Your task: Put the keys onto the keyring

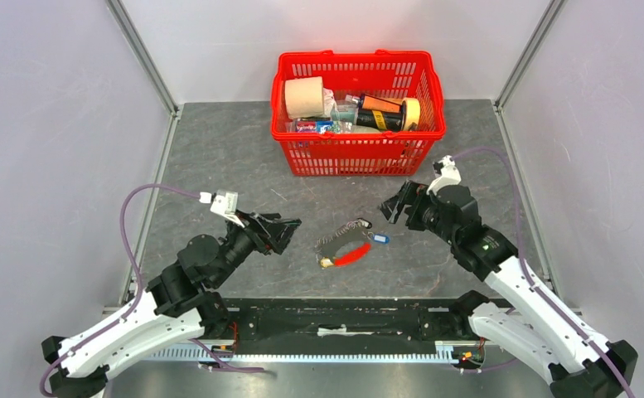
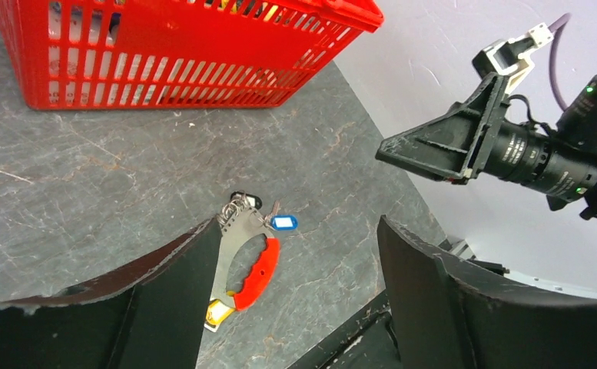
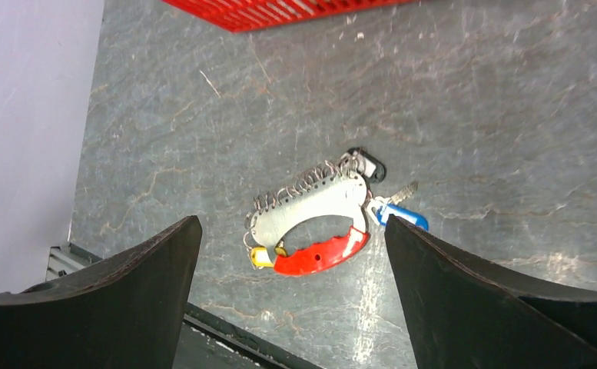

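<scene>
The keyring (image 1: 345, 247) lies flat on the grey table between the arms: a silvery curved plate with a red grip, a coiled spring edge and a small yellow key tag. At its far end, up against a cluster of small rings, lie the keys, one with a blue tag (image 1: 379, 239) and one with a black head (image 1: 363, 222). In the wrist views the keyring (image 2: 241, 261) (image 3: 310, 223), blue tag (image 2: 283, 223) (image 3: 406, 217) and black head (image 2: 249, 201) (image 3: 369, 164) show below the fingers. My left gripper (image 1: 288, 234) (image 2: 301, 231) and right gripper (image 1: 391, 209) (image 3: 293, 219) hang open and empty on either side.
A red basket (image 1: 360, 153) (image 2: 164, 69) (image 3: 280, 9) with a tape roll, bottle and other items stands behind the keyring. Grey walls close in the table on the left, right and back. The right gripper's fingers (image 2: 464, 146) show in the left wrist view. The black base rail (image 1: 335, 319) runs along the near edge.
</scene>
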### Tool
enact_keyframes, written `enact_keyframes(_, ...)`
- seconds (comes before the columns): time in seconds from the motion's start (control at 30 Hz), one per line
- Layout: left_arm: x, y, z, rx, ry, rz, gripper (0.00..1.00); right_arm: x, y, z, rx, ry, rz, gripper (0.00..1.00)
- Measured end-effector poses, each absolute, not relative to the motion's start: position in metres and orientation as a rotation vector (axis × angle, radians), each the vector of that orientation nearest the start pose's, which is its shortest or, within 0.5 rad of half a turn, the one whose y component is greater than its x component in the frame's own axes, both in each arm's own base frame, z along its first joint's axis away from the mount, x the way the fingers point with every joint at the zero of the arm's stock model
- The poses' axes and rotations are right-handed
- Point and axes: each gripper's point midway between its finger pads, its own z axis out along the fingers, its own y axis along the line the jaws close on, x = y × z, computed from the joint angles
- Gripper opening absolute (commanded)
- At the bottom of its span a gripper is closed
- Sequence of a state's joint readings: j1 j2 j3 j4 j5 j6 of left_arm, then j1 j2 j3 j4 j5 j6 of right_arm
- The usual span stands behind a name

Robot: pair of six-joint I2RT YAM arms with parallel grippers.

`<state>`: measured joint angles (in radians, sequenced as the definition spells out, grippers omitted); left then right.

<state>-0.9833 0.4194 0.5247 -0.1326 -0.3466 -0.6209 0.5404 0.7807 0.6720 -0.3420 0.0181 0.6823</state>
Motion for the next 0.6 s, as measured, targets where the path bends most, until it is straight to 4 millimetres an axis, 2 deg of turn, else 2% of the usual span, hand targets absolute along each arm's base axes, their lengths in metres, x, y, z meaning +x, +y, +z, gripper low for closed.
enact_keyframes(0.4, 0.174, -0.187, 0.305, 0.094, 1.662, -0.888, 0.86, 0.251, 0.153, 0.282, 0.102, 1.950, 0.633, 0.97)
enact_keyframes(0.53, 0.175, -0.184, 0.322, 0.139, 1.665, -0.832, 0.86, 0.260, 0.147, 0.301, 0.125, 1.920, 0.585, 0.97)
enact_keyframes(0.6, 0.176, -0.182, 0.331, 0.163, 1.664, -0.801, 0.86, 0.264, 0.143, 0.305, 0.144, 1.915, 0.556, 0.97)
